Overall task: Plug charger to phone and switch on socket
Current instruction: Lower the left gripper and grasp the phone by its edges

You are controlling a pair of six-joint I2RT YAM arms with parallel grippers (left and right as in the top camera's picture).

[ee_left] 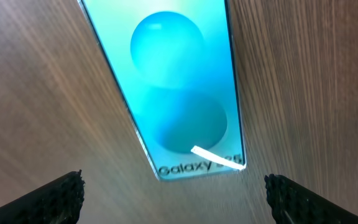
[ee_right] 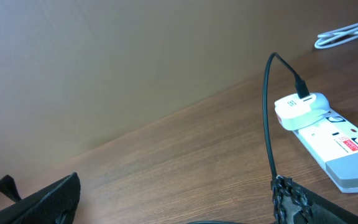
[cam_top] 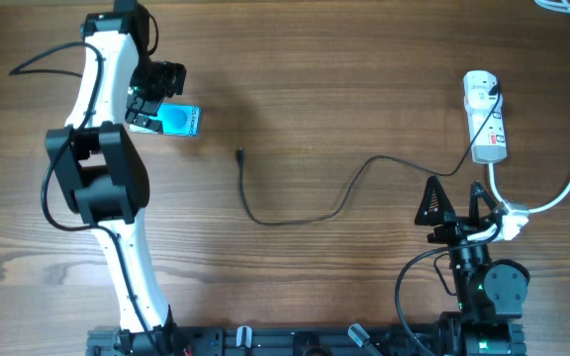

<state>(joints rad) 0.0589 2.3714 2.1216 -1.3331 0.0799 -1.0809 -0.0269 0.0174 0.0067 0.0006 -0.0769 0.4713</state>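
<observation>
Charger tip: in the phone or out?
Out. The charger tip lies loose on the table, apart from the phone. The left wrist view shows no connector at the phone's Galaxy end.

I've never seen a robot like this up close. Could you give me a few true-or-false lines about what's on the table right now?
1. The charger's tip is plugged into the phone. False: it lies on the table, apart from the phone.
2. The phone's screen is lit teal. True.
3. The left gripper hovers over the socket. False: it is open at the phone, and the socket lies far across the table.
4. The charger's cable runs to the socket. True.
</observation>
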